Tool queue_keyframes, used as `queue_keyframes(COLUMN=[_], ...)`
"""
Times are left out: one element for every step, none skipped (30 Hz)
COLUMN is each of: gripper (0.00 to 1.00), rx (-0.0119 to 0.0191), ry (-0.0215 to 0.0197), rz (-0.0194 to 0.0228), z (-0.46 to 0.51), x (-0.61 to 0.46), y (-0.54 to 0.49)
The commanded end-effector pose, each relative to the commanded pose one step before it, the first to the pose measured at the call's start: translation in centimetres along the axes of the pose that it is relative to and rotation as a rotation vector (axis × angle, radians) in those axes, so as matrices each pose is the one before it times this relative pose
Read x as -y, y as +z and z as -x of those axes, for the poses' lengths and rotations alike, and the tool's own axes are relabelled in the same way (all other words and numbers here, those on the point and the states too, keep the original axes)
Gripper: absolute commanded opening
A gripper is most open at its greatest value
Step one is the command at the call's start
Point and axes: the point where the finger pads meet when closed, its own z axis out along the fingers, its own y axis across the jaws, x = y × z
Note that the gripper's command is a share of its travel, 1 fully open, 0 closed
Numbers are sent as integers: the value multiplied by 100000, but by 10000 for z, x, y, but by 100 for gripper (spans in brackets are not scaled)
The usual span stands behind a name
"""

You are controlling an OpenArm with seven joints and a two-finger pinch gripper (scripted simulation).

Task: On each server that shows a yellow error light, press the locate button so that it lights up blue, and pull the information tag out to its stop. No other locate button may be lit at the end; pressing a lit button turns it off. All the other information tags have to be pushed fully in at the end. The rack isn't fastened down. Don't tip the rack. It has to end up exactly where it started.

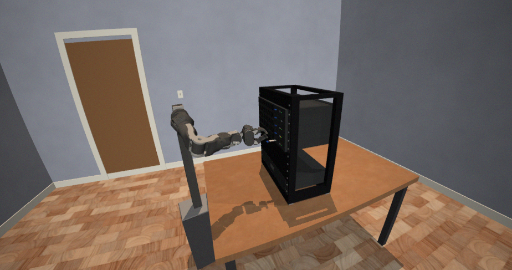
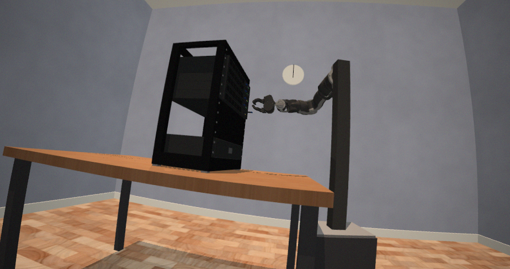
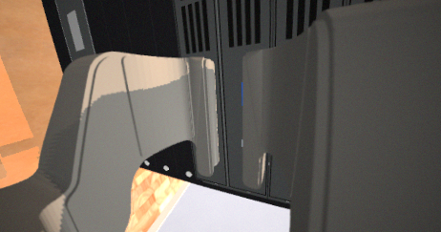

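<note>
The black rack (image 1: 292, 182) (image 2: 213, 124) stands upright on the table with several servers stacked in its upper part. One information tag (image 1: 272, 140) (image 2: 250, 112), white with a blue end, sticks out of the lowest upper server. Blue tag ends (image 1: 275, 117) show in a column on the servers above. Small green and yellowish lights (image 1: 280, 137) sit beside them, too small to read surely. My gripper (image 1: 266, 135) (image 2: 252, 103) (image 3: 232, 117) is nearly closed, with a narrow empty gap, just in front of the servers. In the wrist view a blue strip (image 3: 242, 94) peeks out by the right finger; the fingers hide lights and buttons.
The wooden table (image 1: 233, 182) (image 2: 285, 185) carries the rack. The arm's post (image 1: 191, 182) (image 2: 340, 142) stands at the table's edge. A dark unit (image 2: 228, 149) sits low in the rack, and an open gap lies between it and the upper servers.
</note>
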Motion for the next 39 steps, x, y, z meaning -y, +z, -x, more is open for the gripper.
queue_keyframes(gripper=[10, 10, 10, 10, 10, 10, 10, 10, 10, 10, 10, 10, 10, 10, 10, 10, 10, 10, 10, 10, 10, 10, 10, 10, 10, 10, 10, 10, 10, 10, 10, 10, 10, 10, 10, 10, 10, 10, 10], rx=[-1839, -12, 0, 0, -12, -12, -11, -10, -9, -10, -10, -6, -8, -4, -3, -4, -30, -95, 7, 0, 0, -7, -7, 0, 0, 0, 0, 0, 0, 0, 0, 0, 0, 0, -1, -3, 0, 0, -6], ry=[-1854, 5, 0, 0, 4, 3, 4, 4, 3, 2, 0, 3, -1, 2, 1, 0, -7, -22, 2, 0, 0, -2, -2, 0, 0, 0, 0, 0, 0, 0, 0, 0, 0, 0, 0, -1, 0, 0, -2], rz=[-1396, -9, 0, 0, -9, -9, -9, -9, -8, -7, -7, -6, -5, -4, -3, -2, 53, 186, -17, 0, 0, 13, 14, 0, 0, 0, 0, 0, 0, 0, 0, 0, 0, 0, 1, 6, 0, 0, 13], z=[-2735, -30, 0, 0, -31, -32, -29, -25, -24, -25, -27, -12, -23, -8, -8, -10, -113, -362, 29, 0, 0, -26, -26, -1, 0, 0, 0, 0, 0, 0, 0, 0, 0, 0, -15, -83, 0, 0, -171], x=[1661, -32, 0, 0, -31, -31, -24, -19, -18, -22, -24, -5, -22, -3, -5, -9, -208, -685, 57, 0, 0, -49, -50, -1, 0, 0, 0, 0, 0, 0, 0, 0, 0, 0, 6, 33, 0, 0, 69], y=[5591, 4981, 0, 0, 4879, 4714, 4492, 4214, 3885, 3512, 3108, 2688, 2244, 1814, 1389, 992, 595, 197, 150, 0, 0, 10, -11, 0, 0, 0, 0, 0, 0, 0, 0, 0, 0, 0, -2, -11, 0, 0, -24])
